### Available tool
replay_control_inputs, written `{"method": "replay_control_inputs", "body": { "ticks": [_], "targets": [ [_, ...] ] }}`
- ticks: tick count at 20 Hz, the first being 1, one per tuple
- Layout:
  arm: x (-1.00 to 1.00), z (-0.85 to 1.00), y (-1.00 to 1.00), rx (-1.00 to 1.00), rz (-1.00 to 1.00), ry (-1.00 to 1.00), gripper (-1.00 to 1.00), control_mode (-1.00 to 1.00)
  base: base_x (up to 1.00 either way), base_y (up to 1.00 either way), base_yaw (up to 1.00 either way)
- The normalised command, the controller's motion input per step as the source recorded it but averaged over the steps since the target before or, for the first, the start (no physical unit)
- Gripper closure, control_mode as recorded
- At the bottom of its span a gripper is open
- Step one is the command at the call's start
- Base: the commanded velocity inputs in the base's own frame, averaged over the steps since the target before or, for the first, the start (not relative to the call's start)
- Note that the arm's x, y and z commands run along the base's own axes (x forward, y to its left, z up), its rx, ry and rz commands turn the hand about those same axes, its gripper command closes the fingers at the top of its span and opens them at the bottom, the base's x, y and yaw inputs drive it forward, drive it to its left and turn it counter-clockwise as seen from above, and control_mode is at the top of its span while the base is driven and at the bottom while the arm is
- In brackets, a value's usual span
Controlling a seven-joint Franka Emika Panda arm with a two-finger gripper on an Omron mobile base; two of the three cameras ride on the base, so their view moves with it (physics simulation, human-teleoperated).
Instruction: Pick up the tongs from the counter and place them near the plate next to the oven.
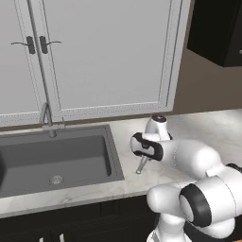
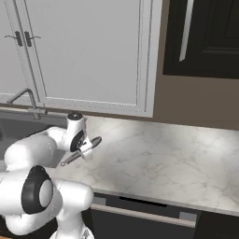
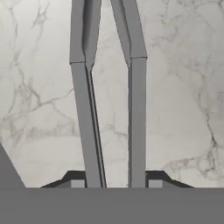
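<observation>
The two-finger claw (image 3: 112, 181) of the white arm grips the slim grey metal tongs (image 3: 109, 109), one dark fingertip (image 3: 75, 180) on each outer side of the two long narrow arms, which run side by side away from the hand and spread slightly further out. The right base view shows the tongs (image 2: 80, 153) held at a slant, just above the pale grey-white marbled stone counter (image 2: 168, 158). In the left base view one end of the tongs (image 1: 141, 166) hangs below the hand close to the counter (image 1: 208, 127), just right of the dark grey sink basin (image 1: 52, 160) with its slim metal faucet (image 1: 47, 118). White cabinet doors (image 1: 104, 52) rise behind.
</observation>
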Motion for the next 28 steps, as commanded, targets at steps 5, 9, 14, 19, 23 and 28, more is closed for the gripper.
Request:
{"method": "replay_control_inputs", "body": {
  "ticks": [5, 9, 14, 19, 23, 28],
  "targets": [
    [-0.38, 1.00, -0.41, -0.06, -0.13, 0.10, 1.00, -1.00, 0.00, 0.00, 0.00],
    [-0.57, 0.84, -0.77, 0.00, -0.12, 0.13, 1.00, -1.00, 0.00, 0.00, 0.00],
    [-0.54, 0.39, -0.50, 0.00, -0.05, 0.02, 1.00, -1.00, 0.00, 0.00, 0.00],
    [-0.36, 0.28, -0.19, 0.00, -0.03, 0.01, 1.00, -1.00, 0.00, 0.00, 0.00],
    [-0.23, 0.27, -0.07, 0.00, -0.05, 0.02, 1.00, 1.00, -0.06, 0.00, -0.03],
    [0.00, 0.00, 0.00, 0.00, 0.00, 0.00, 1.00, 1.00, -0.33, -0.12, -0.21]
  ]
}}
